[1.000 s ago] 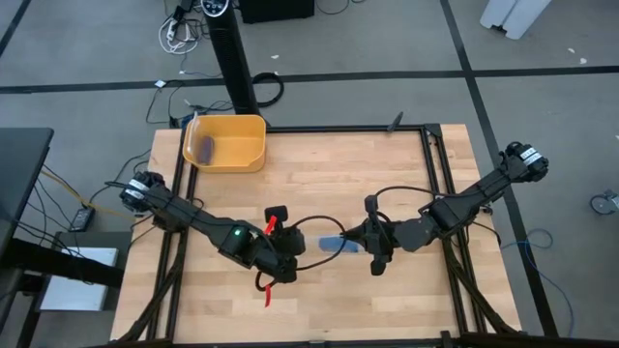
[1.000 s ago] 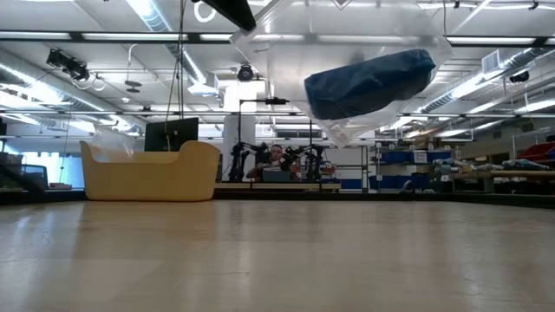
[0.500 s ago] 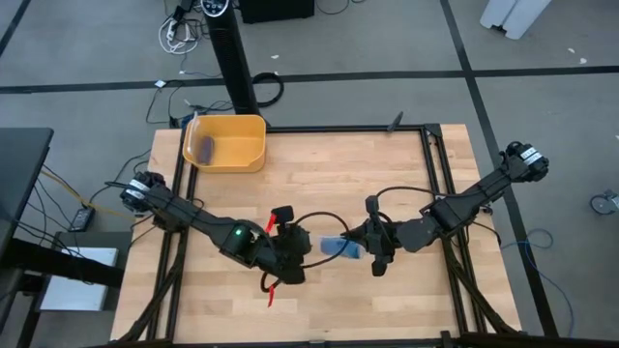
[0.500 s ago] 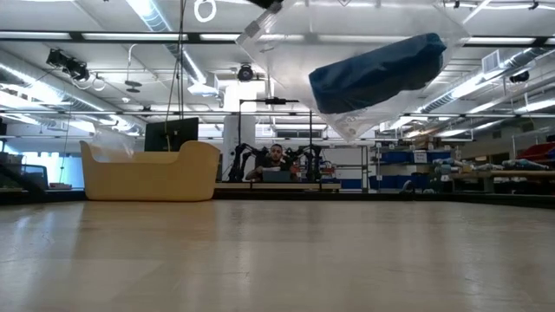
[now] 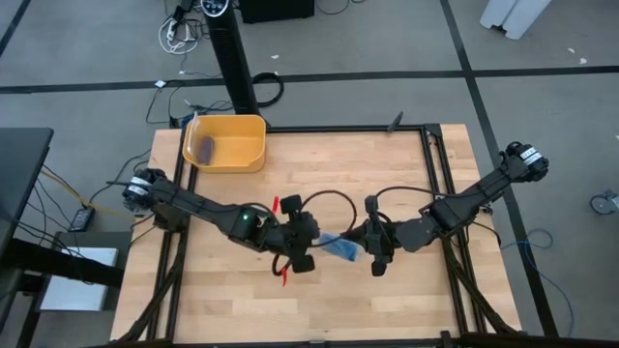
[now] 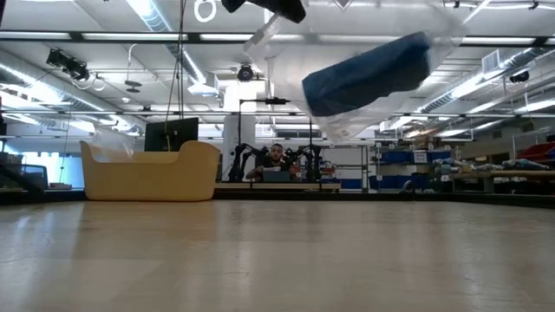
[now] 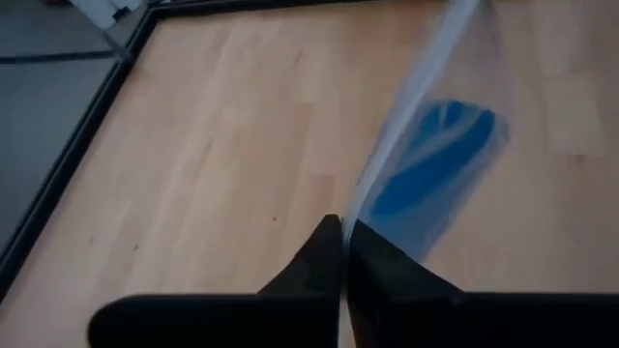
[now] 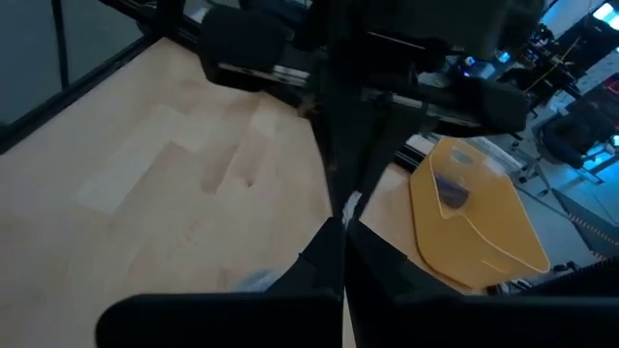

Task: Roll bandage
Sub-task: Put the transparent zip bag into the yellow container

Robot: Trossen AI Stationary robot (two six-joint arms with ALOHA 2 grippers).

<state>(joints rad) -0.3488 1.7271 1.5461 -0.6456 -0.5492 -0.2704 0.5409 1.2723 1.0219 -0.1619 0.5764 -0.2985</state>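
Packing step — the bandage [image 5: 340, 247], sealed in a clear packet [image 6: 347, 65], hangs above the desk [image 5: 387, 174] between left gripper [image 7: 342, 242] and right gripper [image 8: 343, 224], both fingers pinched on packet edges. Next, judged: right gripper lets go and left gripper carries it to the yellow bin.

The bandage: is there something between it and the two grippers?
Yes. The bandage is sealed inside a clear plastic packet, held up above the table. The left gripper and right gripper pinch only the plastic.
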